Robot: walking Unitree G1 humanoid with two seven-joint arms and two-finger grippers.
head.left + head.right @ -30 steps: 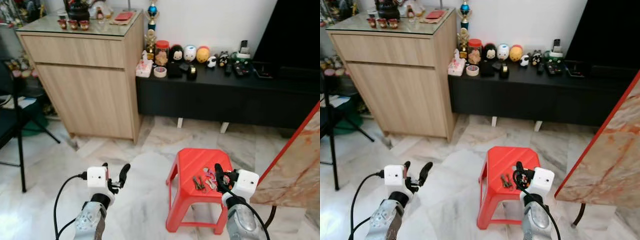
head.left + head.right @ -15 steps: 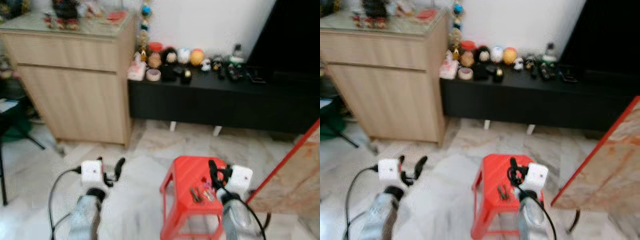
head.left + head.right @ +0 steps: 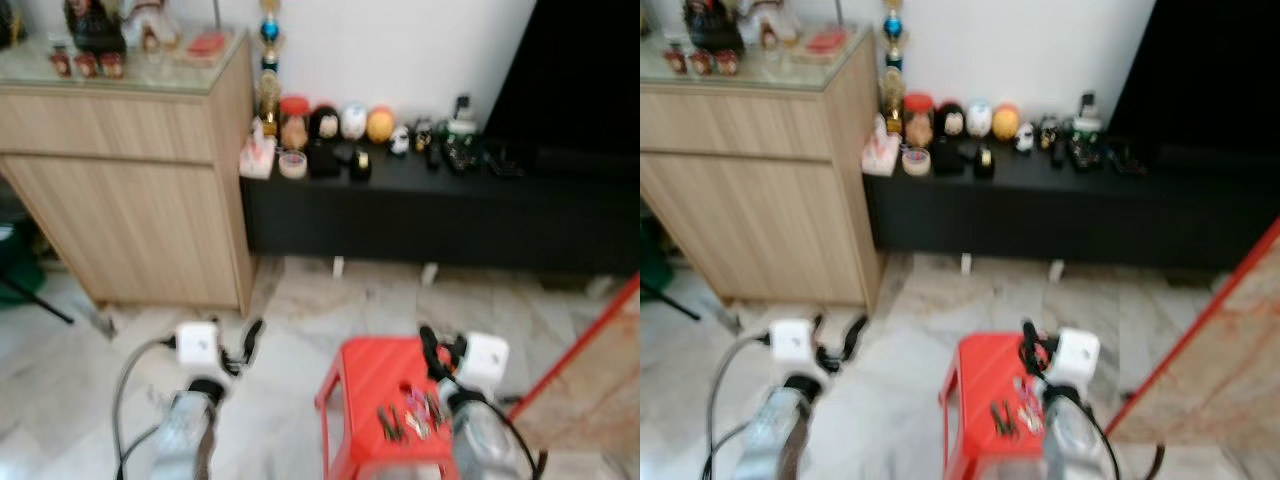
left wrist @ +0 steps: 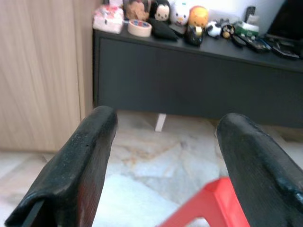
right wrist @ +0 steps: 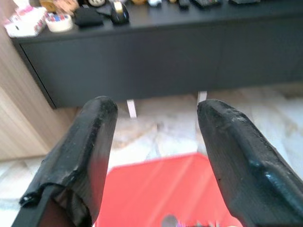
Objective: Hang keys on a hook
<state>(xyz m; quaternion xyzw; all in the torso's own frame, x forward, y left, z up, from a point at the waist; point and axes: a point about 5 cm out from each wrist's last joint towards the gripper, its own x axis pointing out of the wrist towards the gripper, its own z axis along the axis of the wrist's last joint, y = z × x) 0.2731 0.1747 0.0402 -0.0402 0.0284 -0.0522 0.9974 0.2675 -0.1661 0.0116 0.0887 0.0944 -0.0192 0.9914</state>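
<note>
Lying loose: keys on the stool

The keys [image 3: 408, 420] are seen, somewhat blurred, on the red stool [image 3: 365, 372], seemingly just beside the right gripper [image 3: 441, 352], whose fingers are spread with nothing between them. The left gripper [image 3: 246, 345] is held over bare floor [image 3: 300, 300], fingers likewise apart.

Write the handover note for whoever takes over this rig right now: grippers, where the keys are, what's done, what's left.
Left gripper: open, empty, held above the marble floor left of the red stool.
Right gripper: open, empty, above the stool's top, just beyond the keys.
Keys: a small bunch lying on the stool's near part, untouched.
Ahead: a wooden cabinet and a low black console with trinkets on top. I cannot make out a hook in these blurred views.
Done: the robot stands at the stool.
Left: pick up the keys, likely with the right gripper, find the hook, hang them.
</note>
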